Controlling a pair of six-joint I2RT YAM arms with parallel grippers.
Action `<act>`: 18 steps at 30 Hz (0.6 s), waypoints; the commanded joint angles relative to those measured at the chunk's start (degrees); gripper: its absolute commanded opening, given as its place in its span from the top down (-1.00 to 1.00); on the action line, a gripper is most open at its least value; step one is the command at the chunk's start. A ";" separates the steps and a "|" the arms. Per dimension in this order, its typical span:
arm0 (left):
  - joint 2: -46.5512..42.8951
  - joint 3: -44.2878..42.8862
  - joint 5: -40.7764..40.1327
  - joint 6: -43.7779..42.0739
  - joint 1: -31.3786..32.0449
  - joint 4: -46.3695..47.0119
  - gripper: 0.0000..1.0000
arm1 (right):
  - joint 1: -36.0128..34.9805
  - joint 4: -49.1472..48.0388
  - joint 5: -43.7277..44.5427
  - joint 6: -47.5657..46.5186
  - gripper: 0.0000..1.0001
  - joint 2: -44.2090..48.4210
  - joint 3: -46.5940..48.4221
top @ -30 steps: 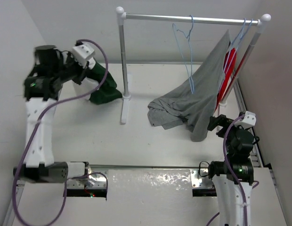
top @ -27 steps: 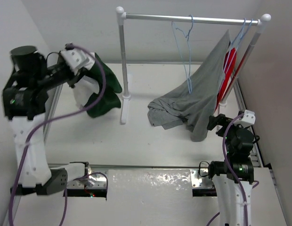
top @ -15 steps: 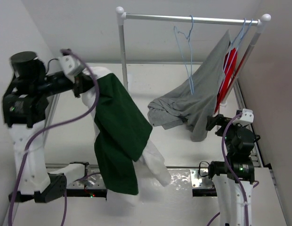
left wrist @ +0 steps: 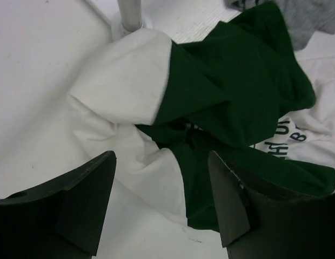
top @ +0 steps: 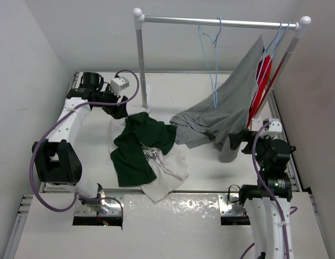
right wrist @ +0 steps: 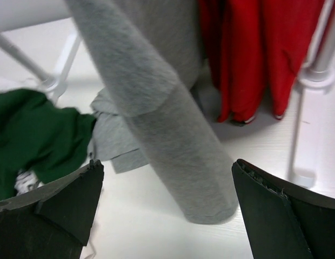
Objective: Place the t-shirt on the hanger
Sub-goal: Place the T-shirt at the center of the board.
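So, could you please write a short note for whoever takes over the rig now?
Left end effector: open, empty, above the t-shirt.
Right end effector: open, empty, facing the hanging sleeve of the grey shirt.
The t-shirt lies crumpled on the table near a post of the rail; the hanger hangs on the rail.
Done: nothing hung yet.
Left: grasp the t-shirt, fetch the hanger, dress it.

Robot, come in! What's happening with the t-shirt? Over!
Left tool open, right tool open. T-shirt crumpled on table, not held. Hanger bare on rail; grey shirt hangs close beside.
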State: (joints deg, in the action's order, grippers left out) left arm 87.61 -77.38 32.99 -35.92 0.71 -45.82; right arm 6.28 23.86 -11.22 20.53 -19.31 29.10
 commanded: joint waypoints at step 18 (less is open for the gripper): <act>-2.01 22.10 -29.73 3.49 10.54 18.13 -0.47 | 0.22 -12.34 -24.45 -1.11 -0.97 2.35 8.07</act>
State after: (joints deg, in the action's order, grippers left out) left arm 84.64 -55.66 10.17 -35.38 11.60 -35.88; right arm 6.28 17.91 -30.79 20.45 -16.86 32.64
